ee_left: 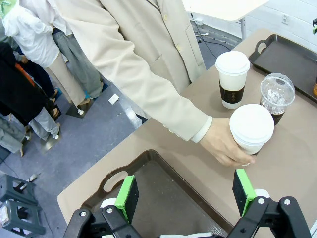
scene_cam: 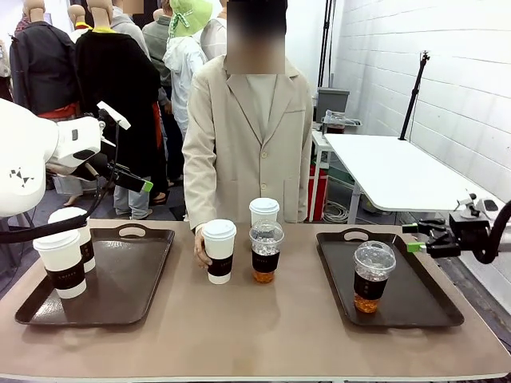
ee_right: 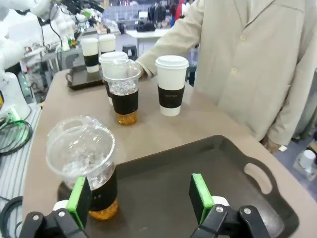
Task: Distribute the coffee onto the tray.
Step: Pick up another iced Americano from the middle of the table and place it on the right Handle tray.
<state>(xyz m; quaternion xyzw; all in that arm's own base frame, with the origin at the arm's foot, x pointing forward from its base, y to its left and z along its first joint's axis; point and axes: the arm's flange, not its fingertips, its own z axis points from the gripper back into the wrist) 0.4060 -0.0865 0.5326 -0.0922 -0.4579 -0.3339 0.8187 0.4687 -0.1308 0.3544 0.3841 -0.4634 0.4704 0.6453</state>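
Note:
Two white lidded paper cups with dark sleeves (scene_cam: 62, 263) (scene_cam: 77, 231) stand on the left tray (scene_cam: 128, 279). At mid-table a person's hand (ee_left: 223, 144) grips a third white cup (scene_cam: 218, 251) (ee_left: 251, 128). Beside it are a clear dome-lidded cup of amber drink (scene_cam: 266, 253) (ee_right: 122, 91) and, behind, another white cup (scene_cam: 264, 213) (ee_right: 172, 84). A second clear cup (scene_cam: 373, 275) (ee_right: 84, 163) stands on the right tray (scene_cam: 415, 295) (ee_right: 198, 163). My left gripper (scene_cam: 136, 182) (ee_left: 185, 193) hangs open high above the left tray. My right gripper (scene_cam: 411, 238) (ee_right: 140, 198) is open and empty at the right tray's outer edge.
The person in a beige coat stands at the far side, one arm reaching over the tan table (scene_cam: 263, 327). A white table (scene_cam: 399, 171) stands at the back right. Bare tray floor lies right of the clear cup on the right tray.

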